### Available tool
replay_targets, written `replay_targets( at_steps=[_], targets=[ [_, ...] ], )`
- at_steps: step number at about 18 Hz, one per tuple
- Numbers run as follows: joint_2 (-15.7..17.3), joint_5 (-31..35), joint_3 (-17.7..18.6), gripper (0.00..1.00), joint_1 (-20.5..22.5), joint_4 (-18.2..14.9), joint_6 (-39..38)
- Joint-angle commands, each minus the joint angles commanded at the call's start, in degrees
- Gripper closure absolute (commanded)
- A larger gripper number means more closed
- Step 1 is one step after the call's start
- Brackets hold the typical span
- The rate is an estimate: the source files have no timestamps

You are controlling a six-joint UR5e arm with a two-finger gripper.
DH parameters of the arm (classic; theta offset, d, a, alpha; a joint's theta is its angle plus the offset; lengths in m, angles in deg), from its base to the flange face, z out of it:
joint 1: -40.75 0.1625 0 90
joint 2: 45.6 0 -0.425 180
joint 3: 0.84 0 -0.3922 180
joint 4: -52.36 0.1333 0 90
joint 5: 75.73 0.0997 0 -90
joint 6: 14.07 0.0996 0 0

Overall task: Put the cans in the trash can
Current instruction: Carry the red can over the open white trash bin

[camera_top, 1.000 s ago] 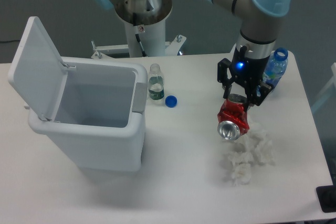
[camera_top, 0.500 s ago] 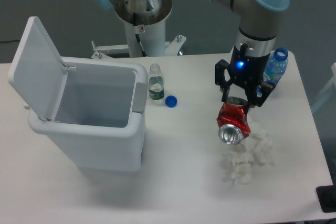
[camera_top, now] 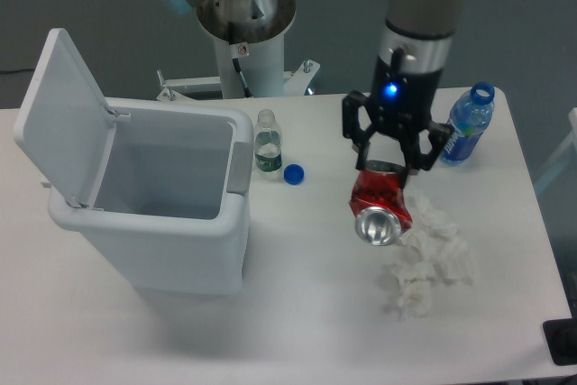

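A crushed red can (camera_top: 379, 205) with a shiny silver round end hangs in my gripper (camera_top: 386, 167), which is shut on its upper end and holds it above the table. The can tilts toward the camera. The white trash can (camera_top: 171, 196) stands at the left with its lid (camera_top: 50, 114) swung up and open, showing a grey inside. The can is well to the right of the bin, over the middle right of the table.
A small clear green-labelled bottle (camera_top: 267, 143) and a blue cap (camera_top: 293, 174) stand just right of the bin. A blue-labelled plastic bottle (camera_top: 467, 125) is at the back right. Crumpled white tissue (camera_top: 424, 254) lies below the can.
My gripper has moved left and up with the red can in it, away from the blue-labelled bottle and toward the bin.
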Motion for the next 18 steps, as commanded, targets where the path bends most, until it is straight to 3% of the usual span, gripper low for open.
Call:
replay_targets(
  at_steps=[5, 11, 18],
  targets=[
    [3.16, -1.85, 0.79, 0.52, -4.31, -0.26, -6.77],
    [7.74, -1.85, 2.2, 0.52, -7.91, -4.92, -7.22],
    [9.76, -1.85, 4.65, 0.52, -10.72, -6.42, -8.1]
  ],
)
